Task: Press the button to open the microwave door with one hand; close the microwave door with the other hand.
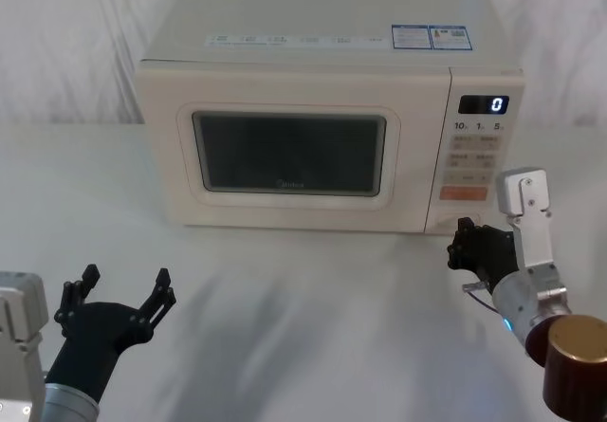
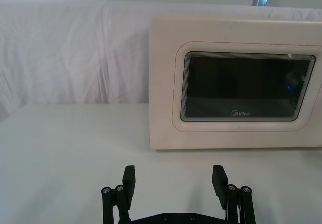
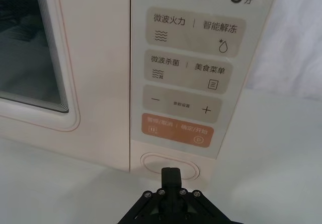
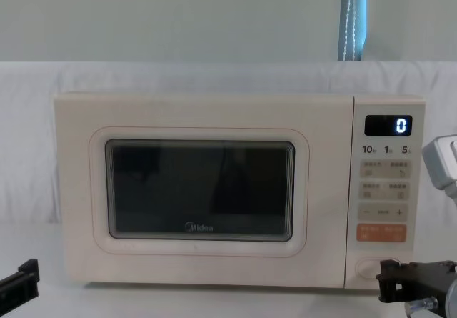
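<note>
I have the right gripper (image 3: 171, 172), fingers pressed together (a blunt poker), just before the button (image 3: 169, 164) on the microwave door's (image 1: 289, 154) right; the left gripper (image 1: 119, 295) waits spread, well short of that door.

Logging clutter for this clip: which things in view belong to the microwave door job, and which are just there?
Part of the job:
- button, right gripper shut and right in front of it
- microwave door, closed
- left gripper, open, low on the table's left

Just there:
- orange key
- digital display reading 0
- white table
</note>
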